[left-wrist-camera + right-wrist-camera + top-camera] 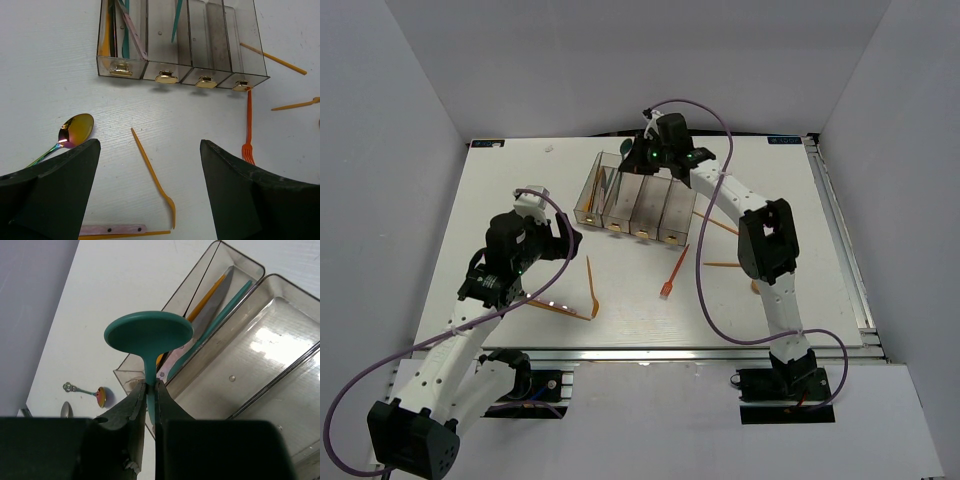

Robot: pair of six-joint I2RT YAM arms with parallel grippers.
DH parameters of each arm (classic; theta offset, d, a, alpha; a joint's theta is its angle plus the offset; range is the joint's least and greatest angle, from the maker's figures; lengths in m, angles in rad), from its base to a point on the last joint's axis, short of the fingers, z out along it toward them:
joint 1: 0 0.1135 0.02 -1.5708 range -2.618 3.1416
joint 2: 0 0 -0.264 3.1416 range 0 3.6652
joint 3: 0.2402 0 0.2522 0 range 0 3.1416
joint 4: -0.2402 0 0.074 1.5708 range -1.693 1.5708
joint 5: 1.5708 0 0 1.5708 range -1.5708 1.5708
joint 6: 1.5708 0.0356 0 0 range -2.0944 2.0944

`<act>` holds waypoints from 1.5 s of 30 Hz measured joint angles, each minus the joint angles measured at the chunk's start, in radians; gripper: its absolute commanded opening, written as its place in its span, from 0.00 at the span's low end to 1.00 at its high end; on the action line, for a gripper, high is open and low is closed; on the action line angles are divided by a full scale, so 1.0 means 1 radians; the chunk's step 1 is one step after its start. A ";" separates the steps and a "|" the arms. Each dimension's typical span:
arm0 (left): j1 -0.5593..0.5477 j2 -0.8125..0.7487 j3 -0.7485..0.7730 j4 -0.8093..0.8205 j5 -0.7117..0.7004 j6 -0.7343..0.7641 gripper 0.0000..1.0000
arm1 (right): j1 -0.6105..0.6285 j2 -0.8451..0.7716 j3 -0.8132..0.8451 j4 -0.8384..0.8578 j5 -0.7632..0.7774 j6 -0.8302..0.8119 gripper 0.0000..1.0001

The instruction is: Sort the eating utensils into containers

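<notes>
The four joined clear containers (632, 203) stand at the table's back middle. My right gripper (642, 156) hovers over their far end, shut on the handle of a teal spoon (148, 334), bowl up, above the second bin from the left. The leftmost bin holds orange, teal and pinkish-grey utensils. My left gripper (562, 236) is open and empty above the table. In the left wrist view, an orange utensil (151, 175) lies between my left fingers (65, 175). A red-orange fork (248, 131) lies in front of the bins (180, 75).
An iridescent spoon (75, 131) lies to the left. A pink-handled knife (110, 230) and an orange stick lie near the front. Two orange utensils (716, 223) (725, 265) lie right of the bins, by the right arm. Purple cables loop over both arms.
</notes>
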 measured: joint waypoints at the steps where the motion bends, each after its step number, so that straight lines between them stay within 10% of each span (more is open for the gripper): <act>1: 0.000 0.000 0.000 0.000 -0.001 0.000 0.92 | -0.003 0.000 0.002 0.001 0.008 0.000 0.00; 11: 0.002 0.003 0.000 0.000 -0.009 0.000 0.92 | -0.016 0.036 0.008 0.038 0.053 -0.004 0.02; 19: 0.004 0.008 0.000 0.000 -0.011 0.000 0.92 | -0.018 0.043 -0.071 0.068 0.051 -0.011 0.47; 31: 0.005 0.021 -0.001 0.000 -0.018 -0.001 0.86 | -0.026 -0.072 -0.209 0.071 0.045 -0.082 0.50; 37: 0.026 0.124 0.000 -0.005 -0.027 -0.004 0.68 | -0.072 -0.416 -0.513 0.127 -0.349 -0.409 0.75; 45: 0.156 0.421 0.054 -0.062 -0.032 0.035 0.59 | -0.095 -0.841 -0.788 0.060 -0.780 -0.902 0.78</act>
